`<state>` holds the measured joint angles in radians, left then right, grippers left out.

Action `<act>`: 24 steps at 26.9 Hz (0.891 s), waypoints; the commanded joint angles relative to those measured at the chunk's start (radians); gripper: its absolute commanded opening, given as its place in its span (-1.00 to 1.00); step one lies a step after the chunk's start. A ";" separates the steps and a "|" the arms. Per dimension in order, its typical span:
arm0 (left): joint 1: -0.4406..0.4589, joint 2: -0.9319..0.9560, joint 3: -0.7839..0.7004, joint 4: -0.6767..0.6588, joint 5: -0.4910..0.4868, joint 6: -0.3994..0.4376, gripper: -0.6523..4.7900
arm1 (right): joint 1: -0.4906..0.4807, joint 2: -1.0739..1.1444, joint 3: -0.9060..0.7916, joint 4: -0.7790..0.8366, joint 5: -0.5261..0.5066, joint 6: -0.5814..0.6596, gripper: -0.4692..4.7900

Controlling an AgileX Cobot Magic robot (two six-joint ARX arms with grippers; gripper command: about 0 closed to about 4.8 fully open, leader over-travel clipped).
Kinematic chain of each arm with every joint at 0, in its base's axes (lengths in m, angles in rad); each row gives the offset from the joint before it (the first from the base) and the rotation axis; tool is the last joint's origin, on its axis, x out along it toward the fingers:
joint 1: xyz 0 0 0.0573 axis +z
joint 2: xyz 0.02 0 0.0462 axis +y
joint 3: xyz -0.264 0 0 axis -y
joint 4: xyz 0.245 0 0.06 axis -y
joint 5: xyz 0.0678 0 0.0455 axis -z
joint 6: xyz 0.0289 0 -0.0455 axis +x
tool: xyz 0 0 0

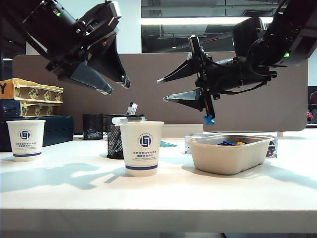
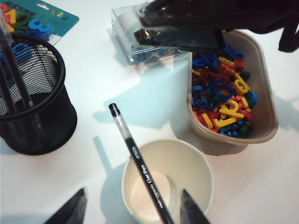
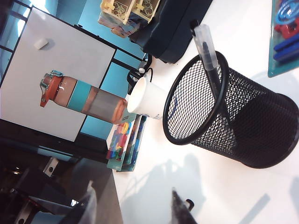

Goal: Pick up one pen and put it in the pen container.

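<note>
Presently, the pen (image 2: 140, 170) lies across the rim of a paper cup (image 2: 196, 163) beside the pen container (image 2: 42, 116). Left pincer (image 2: 131, 212) hovers released above that cup; right pincer (image 3: 133, 205) hangs released near the container.

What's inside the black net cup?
Inside the pen container a pen leans on the rim, cap sticking out. The left wrist view shows dark pens inside too. Its bottom is hidden by the mesh.
</note>
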<state>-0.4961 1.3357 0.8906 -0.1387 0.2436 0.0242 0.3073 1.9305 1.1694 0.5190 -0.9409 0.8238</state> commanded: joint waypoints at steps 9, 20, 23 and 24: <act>-0.017 0.037 0.007 0.007 0.028 -0.058 0.16 | -0.017 -0.024 0.005 -0.011 0.000 -0.128 -0.04; -0.017 0.055 0.007 0.002 -0.003 -0.045 0.16 | -0.082 -0.070 0.005 -0.080 -0.004 -0.258 -0.03; -0.017 0.056 0.025 -0.031 -0.030 -0.027 0.16 | -0.083 -0.074 0.005 -0.082 -0.004 -0.259 -0.03; -0.017 0.057 0.033 -0.038 -0.031 -0.016 0.16 | -0.083 -0.074 0.005 -0.082 -0.004 -0.259 -0.03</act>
<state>-0.5114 1.3945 0.9077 -0.1715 0.2226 -0.0147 0.2241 1.8626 1.1694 0.4286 -0.9394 0.5732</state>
